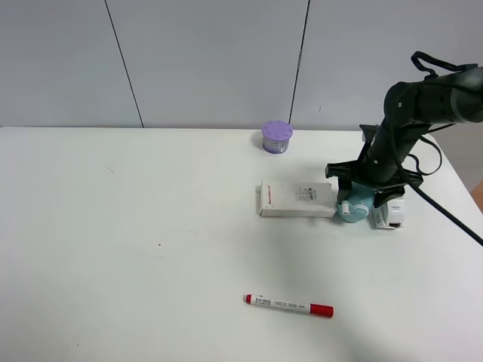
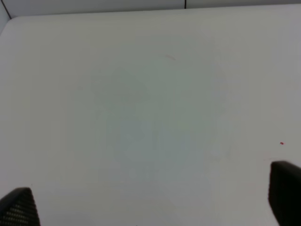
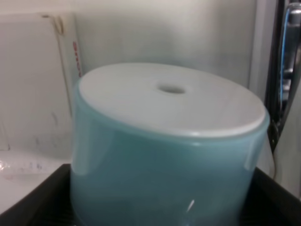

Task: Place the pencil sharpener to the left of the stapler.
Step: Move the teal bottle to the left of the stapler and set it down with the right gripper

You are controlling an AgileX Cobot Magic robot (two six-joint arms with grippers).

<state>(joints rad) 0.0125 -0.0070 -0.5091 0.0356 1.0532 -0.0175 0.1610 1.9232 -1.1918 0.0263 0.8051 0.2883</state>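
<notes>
The teal pencil sharpener [image 1: 353, 205] rests on the table, wedged between a flat white box and the light grey stapler [image 1: 389, 213], on the stapler's left in the exterior view. My right gripper [image 1: 361, 197] reaches down over it. In the right wrist view the sharpener [image 3: 164, 155] fills the frame with its white end [image 3: 174, 101] facing the camera, and dark fingers [image 3: 33, 197] press against both of its sides. A chrome part of the stapler [image 3: 288, 70] shows beside it. My left gripper [image 2: 150, 207] hangs open over bare table; its arm is outside the exterior view.
The flat white box [image 1: 296, 199] lies right against the sharpener's left side. A purple round container [image 1: 277, 136] stands behind it near the wall. A red-capped marker [image 1: 289, 305] lies toward the table's front. The table's right edge runs close to the stapler.
</notes>
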